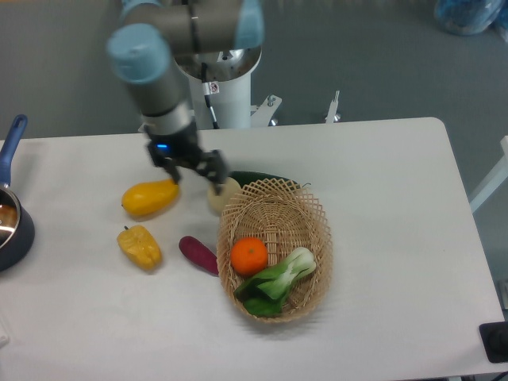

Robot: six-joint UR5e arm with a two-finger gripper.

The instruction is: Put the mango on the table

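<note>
Bok choy [278,282] and an orange [249,256] sat in the wicker basket [316,238]. Farther back, the mango [149,198] lay free on the white tabletop [381,175], above the yellow pepper [140,246]. Just beyond it, the pincer [195,169] hung with fingers spread, holding nothing.

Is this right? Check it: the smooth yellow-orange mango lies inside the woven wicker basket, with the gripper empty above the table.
Not quite. In the camera view the smooth yellow-orange mango lies on the white table, left of the woven wicker basket, not inside it. The rest holds: the gripper is empty above the table.
</note>
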